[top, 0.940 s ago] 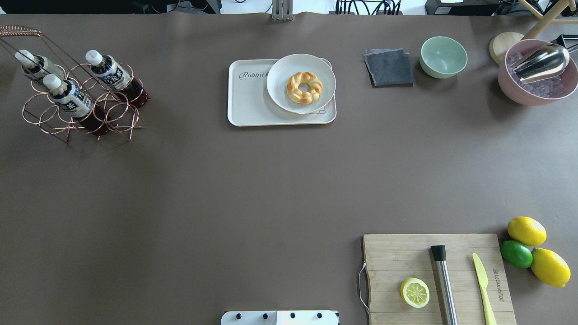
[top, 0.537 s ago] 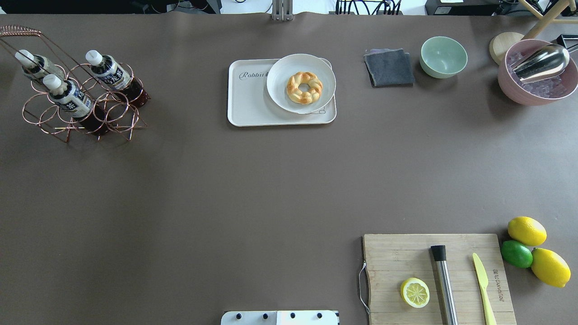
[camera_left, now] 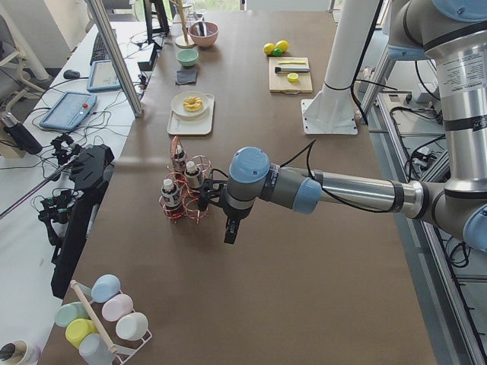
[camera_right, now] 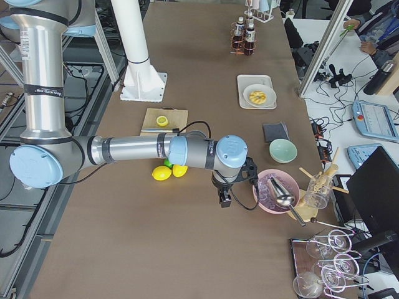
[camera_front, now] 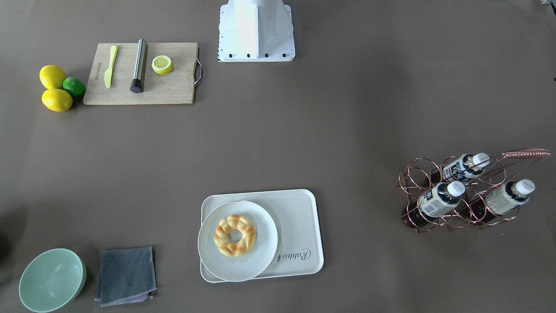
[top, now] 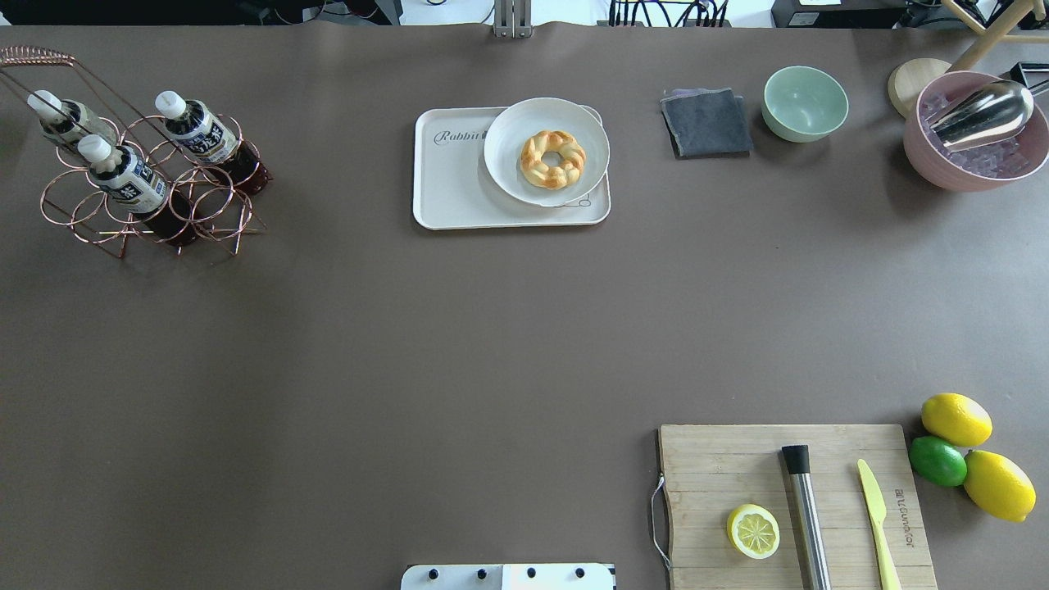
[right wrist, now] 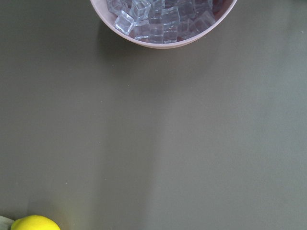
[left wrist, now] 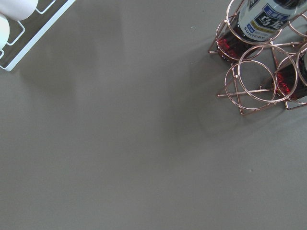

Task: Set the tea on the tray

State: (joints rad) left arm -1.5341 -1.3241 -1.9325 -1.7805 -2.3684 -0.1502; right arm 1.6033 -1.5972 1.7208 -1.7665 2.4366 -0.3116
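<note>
Standing upright, tea [top: 199, 131] near left end effector [camera_left: 229, 236]

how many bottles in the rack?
3, all in the copper wire rack: pale bottle far-left, front dark bottle, right dark bottle. None appear hidden.

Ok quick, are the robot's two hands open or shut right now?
Left gripper: cannot tell, it shows only in the side view.
Right gripper: cannot tell either.
</note>
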